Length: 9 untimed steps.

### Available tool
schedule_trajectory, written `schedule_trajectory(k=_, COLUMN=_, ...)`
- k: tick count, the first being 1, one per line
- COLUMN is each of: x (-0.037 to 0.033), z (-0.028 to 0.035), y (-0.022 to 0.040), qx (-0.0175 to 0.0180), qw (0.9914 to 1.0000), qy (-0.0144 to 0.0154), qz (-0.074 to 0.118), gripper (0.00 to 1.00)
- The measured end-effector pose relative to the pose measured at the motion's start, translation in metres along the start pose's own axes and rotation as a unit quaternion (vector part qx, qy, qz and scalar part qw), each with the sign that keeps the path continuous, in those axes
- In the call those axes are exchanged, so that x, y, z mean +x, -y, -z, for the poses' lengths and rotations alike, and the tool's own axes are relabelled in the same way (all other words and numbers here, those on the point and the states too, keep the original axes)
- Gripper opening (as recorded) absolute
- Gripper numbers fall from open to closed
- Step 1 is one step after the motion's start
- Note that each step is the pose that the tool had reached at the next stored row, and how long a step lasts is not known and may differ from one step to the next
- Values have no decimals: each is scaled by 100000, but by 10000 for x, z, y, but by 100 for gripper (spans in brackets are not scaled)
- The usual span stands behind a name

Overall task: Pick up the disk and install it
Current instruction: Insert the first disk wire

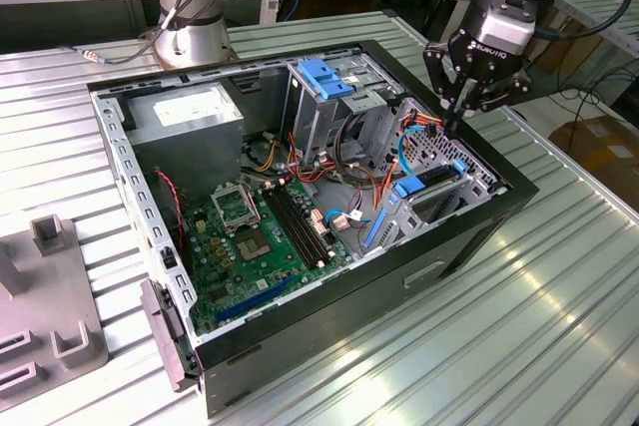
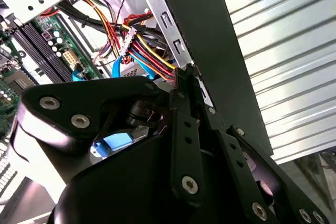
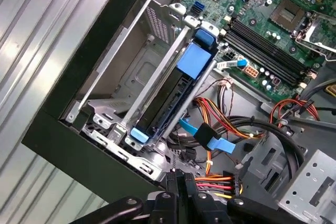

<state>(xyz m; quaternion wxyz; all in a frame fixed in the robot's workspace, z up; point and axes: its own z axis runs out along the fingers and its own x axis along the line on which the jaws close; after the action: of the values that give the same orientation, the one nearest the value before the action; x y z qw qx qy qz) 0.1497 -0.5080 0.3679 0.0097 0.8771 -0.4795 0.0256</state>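
The disk [image 1: 436, 187] sits edge-up in the metal bay at the corner of the open computer case [image 1: 469, 236] on the exterior view's right. Its blue carrier rails run along its sides. In the first wrist view the disk [image 3: 168, 103] shows a black side between grey bay walls, with a blue tab at its inner end. My gripper [image 1: 454, 125] hangs just above the case wall beside the bay, apart from the disk, with its fingers nearly shut on something thin. Both wrist views show the nearly shut fingertips [image 3: 181, 176] [image 2: 187, 74] over a coloured wire bundle.
Inside the case lie a green motherboard [image 1: 250, 236], a grey power-supply box [image 1: 190, 112] and a grey drive cage with a blue latch [image 1: 324, 77]. Loose cables [image 1: 414, 132] run beside the bay. A grey fixture [image 1: 50, 296] stands on the ribbed metal table [image 1: 539, 316].
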Motion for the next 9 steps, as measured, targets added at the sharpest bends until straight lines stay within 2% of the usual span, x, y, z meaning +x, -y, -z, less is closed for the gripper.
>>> schedule_trajectory(k=5, x=0, z=-1, y=1, qx=-194, qw=99936, qy=-27, qz=-3577, gripper=16)
schedule_trajectory(k=9, x=0, z=-1, y=1, qx=-338, qw=99808, qy=-50, qz=-6191, gripper=16)
